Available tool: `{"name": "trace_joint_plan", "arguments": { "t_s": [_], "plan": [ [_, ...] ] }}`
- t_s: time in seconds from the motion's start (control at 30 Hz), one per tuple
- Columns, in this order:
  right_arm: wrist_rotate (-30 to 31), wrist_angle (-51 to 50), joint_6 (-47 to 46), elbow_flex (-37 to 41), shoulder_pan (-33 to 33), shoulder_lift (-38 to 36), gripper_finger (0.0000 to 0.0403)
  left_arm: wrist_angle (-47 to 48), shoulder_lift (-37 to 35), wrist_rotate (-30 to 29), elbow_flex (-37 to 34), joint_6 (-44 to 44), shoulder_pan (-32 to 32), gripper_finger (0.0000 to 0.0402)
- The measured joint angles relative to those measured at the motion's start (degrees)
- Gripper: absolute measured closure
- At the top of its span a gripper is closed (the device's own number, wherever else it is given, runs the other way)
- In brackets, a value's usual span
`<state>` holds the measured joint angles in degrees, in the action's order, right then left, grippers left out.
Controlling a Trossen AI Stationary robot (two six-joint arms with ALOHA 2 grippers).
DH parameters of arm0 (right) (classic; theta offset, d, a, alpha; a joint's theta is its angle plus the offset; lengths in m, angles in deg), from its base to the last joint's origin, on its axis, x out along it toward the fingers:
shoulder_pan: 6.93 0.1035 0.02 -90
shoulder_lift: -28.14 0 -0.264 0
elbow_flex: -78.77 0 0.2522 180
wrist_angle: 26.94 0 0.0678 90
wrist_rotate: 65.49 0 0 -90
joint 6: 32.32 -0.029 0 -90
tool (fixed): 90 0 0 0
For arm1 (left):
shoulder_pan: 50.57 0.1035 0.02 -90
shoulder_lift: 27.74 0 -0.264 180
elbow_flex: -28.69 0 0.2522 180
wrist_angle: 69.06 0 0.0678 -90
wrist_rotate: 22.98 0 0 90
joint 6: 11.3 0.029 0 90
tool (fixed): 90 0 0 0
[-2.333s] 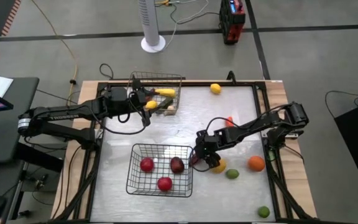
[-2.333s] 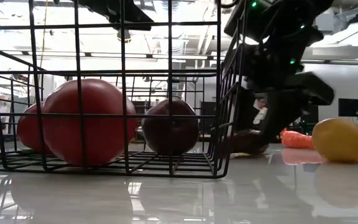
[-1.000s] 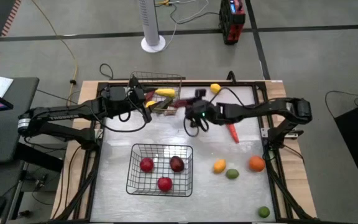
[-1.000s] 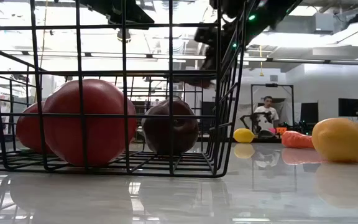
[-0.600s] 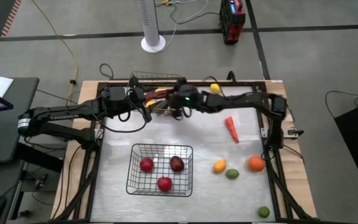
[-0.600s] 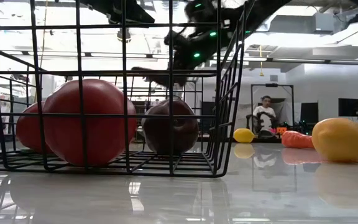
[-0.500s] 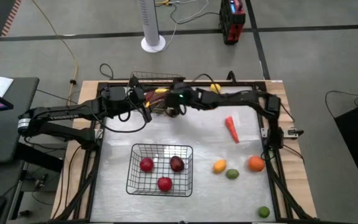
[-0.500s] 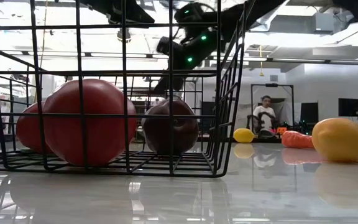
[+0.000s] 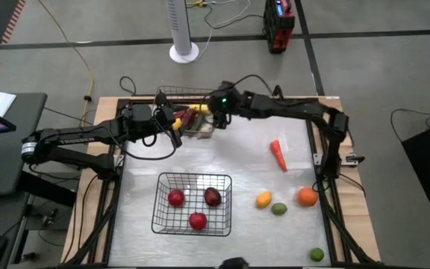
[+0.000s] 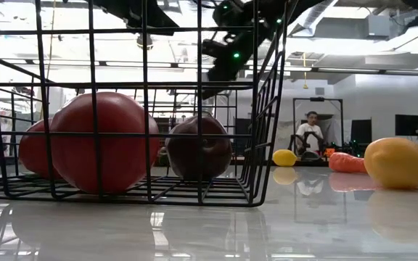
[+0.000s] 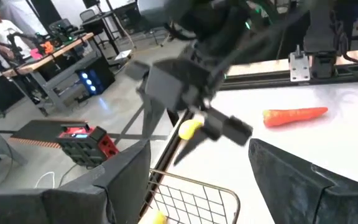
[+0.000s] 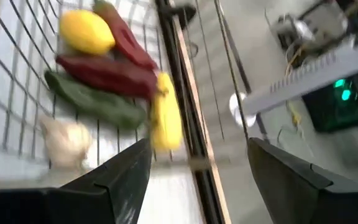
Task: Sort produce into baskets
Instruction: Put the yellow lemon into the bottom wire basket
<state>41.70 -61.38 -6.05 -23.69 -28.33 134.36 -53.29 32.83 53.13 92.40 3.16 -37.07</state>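
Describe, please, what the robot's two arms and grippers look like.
Both arms are black and slender, built of jointed segments with loose black cables looping alongside. The left arm carries pale lettering along its link. The right gripper has a green indicator light on its wrist. Each gripper has two flat, dark fingers.

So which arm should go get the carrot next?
The right. Its open gripper is empty at the far basket, on the side toward the carrot; the left gripper sits farther away, beyond that basket.
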Motion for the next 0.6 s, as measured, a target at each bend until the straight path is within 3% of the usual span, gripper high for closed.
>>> {"name": "trace_joint_plan", "arguments": {
  "t_s": [0.3, 0.6],
  "plan": [
    [-2.2, 0.3, -6.9, 15.3, -10.8, -11.8, 0.0107, -0.1, 0.0, -0.1, 0.0, 0.1, 0.0, 0.0141],
    [-5.6, 2.4, -12.5, 24.0, -21.1, -11.4, 0.0107, -0.6, 0.0, -0.1, 0.0, 0.0, 0.0, 0.0141]
  ]
}}
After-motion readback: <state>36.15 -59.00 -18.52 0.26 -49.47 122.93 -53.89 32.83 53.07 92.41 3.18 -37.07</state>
